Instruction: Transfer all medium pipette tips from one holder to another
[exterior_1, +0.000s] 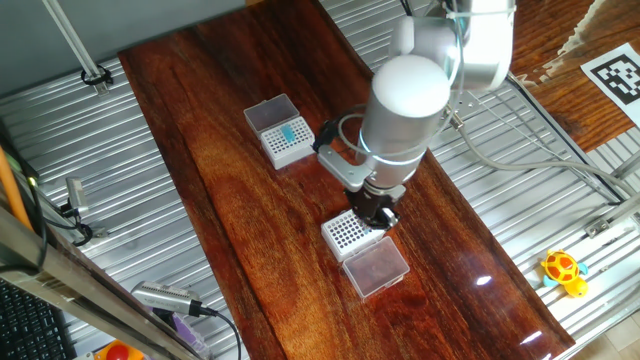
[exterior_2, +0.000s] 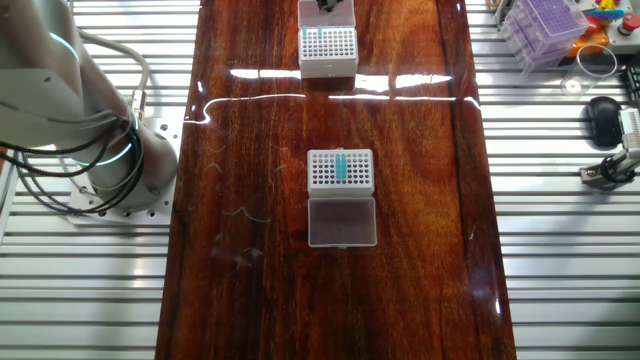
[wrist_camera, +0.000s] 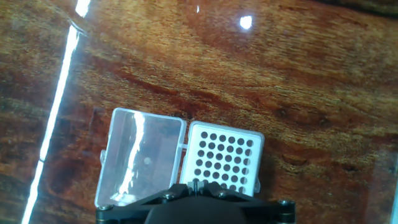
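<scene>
Table: I see a long brown wood table (exterior_1: 250, 180) with shiny light spots on it.
Full rack: a white rack (exterior_2: 340, 170) sits near the middle of the table. Its clear lid (exterior_2: 342, 221) lies open flat, touching the rack's side.
Medium pipette tips: the medium pipette tips (exterior_2: 341, 167) stand in the full rack as a small teal strip down the middle of its holes. In the one fixed view I see the same teal patch (exterior_1: 291, 133).
Other rack: a second white rack (exterior_1: 348, 232) sits well apart from the full rack, farther along the table. In the hand view the holes (wrist_camera: 224, 158) I can see look dark, with no teal in them. Its clear lid (wrist_camera: 141, 155) lies open right beside it.
Arm: my white and grey arm (exterior_1: 405, 105) reaches over the table and hangs just above the other rack, far from the full rack.
Claw: my claw (exterior_1: 378, 210) is right over the edge of the other rack. In the hand view I see only its dark tip (wrist_camera: 196, 185) at the bottom, where the two sides look pressed close with something thin and dark between them. I cannot tell what it is, but the claw is closed.
</scene>
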